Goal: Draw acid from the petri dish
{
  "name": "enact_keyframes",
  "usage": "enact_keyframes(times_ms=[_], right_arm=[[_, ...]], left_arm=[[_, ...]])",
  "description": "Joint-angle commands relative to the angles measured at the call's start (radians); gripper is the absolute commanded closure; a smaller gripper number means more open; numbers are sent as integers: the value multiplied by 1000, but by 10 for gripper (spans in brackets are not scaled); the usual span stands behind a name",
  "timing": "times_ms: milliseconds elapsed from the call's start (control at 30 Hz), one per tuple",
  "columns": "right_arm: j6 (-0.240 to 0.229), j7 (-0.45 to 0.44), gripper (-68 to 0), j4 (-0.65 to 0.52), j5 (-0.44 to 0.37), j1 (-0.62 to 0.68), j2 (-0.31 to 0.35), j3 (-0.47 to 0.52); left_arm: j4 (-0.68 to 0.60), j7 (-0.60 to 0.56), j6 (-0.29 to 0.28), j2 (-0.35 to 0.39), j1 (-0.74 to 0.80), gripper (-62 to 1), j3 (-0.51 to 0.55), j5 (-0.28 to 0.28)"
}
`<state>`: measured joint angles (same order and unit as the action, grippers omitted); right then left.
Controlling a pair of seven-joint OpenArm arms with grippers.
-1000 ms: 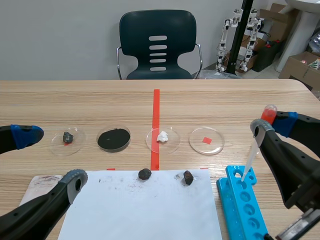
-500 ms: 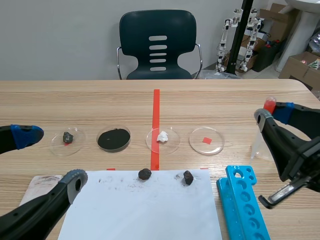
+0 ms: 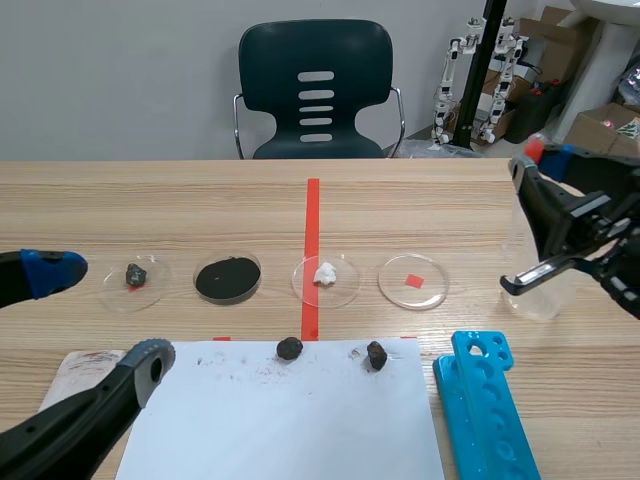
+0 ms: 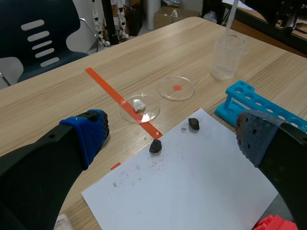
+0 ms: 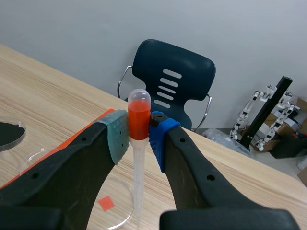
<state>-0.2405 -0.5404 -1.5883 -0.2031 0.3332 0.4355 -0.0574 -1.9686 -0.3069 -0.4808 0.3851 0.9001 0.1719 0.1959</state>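
Your right claw (image 5: pixel 138 137) is clamped on the red bulb of the pipette (image 5: pixel 138 108), one pad on each side, so the tool is in hand. It hangs upright over the clear beaker (image 3: pixel 537 295) at the right end of the bench (image 3: pixel 200 200). Its tip is at the beaker's mouth, apart from the dishes. The likely target is the dish (image 3: pixel 413 281) with the red square, which sits near the beaker on the tape-line side, untouched. You cannot tell from here whether it holds liquid. I judge the draw itself not yet begun: you have to carry the tip across to the dish, lower it into the liquid and work the bulb. Your left claw (image 4: pixel 172 136) stands wide and empty, high over the paper (image 4: pixel 192 182), with no part in this yet.
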Motion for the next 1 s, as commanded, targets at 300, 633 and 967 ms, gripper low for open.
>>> enact_keyframes(times_ms=[300,633,967], right_arm=[[4,-15,-110,232,-48,-269,10,-149],[-2,-17,-110,358,-68,-395,-7,-266],[-8,-52,-110,458,-75,-417,-77,-270]], left_arm=[[-6,-14,-2,-2,0,-559,-1,14],[-6,-14,-2,-2,0,-559,-1,14],[-6,-14,-2,-2,0,-559,-1,14]])
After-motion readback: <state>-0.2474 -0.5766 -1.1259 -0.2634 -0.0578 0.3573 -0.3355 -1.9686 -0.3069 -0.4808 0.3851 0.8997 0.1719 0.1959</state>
